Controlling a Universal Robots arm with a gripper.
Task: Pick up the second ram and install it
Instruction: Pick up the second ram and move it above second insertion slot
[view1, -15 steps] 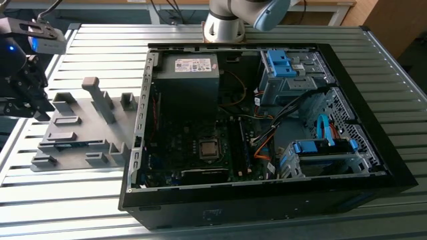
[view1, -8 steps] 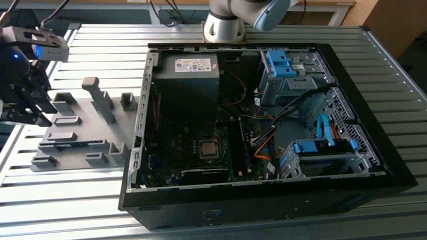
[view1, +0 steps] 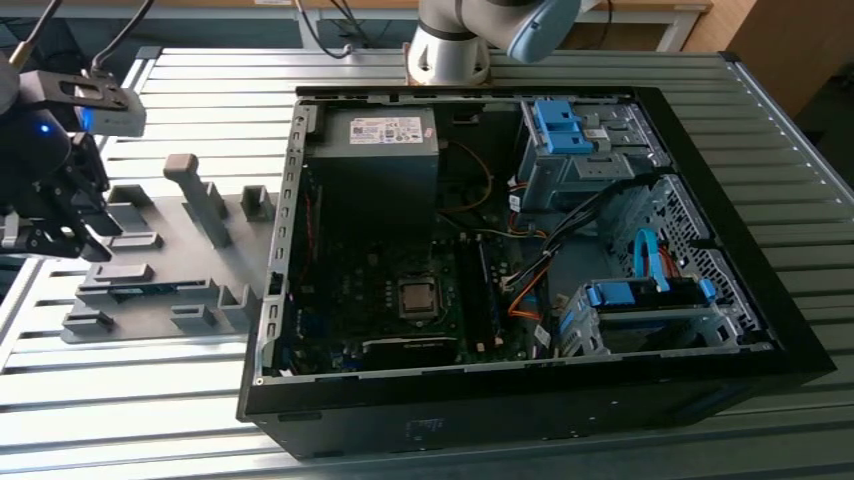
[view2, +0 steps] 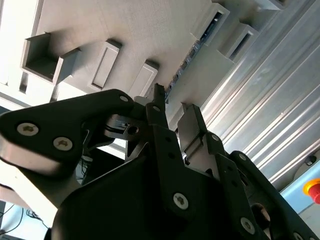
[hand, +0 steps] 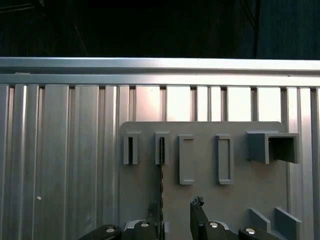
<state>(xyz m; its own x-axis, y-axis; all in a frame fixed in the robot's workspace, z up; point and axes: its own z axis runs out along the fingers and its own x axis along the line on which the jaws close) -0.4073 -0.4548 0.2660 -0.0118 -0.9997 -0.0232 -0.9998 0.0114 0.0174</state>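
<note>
The second ram (hand: 161, 170) stands on edge in a slot of the grey holder plate (hand: 240, 200), a thin dark strip seen edge-on. In the second wrist view the ram (view2: 192, 50) runs from a holder block toward my fingertips. My gripper (hand: 175, 206) hangs just above the plate, open, one finger on each side of the strip's line, and the strip lies closer to one finger (hand: 152, 207). In the exterior view the gripper (view1: 60, 235) is at the far left over the plate, and the ram (view1: 140, 290) shows as a bluish strip between grey blocks.
An open computer case (view1: 534, 400) lies on the ribbed metal table (view1: 134, 400), right of the holder plate in the exterior view, with the motherboard (view1: 400, 300), cables and blue drive brackets (view1: 647, 293) exposed. Upright grey holder blocks (view1: 200, 200) stand on the plate. The arm's base (view1: 447, 50) is behind the case.
</note>
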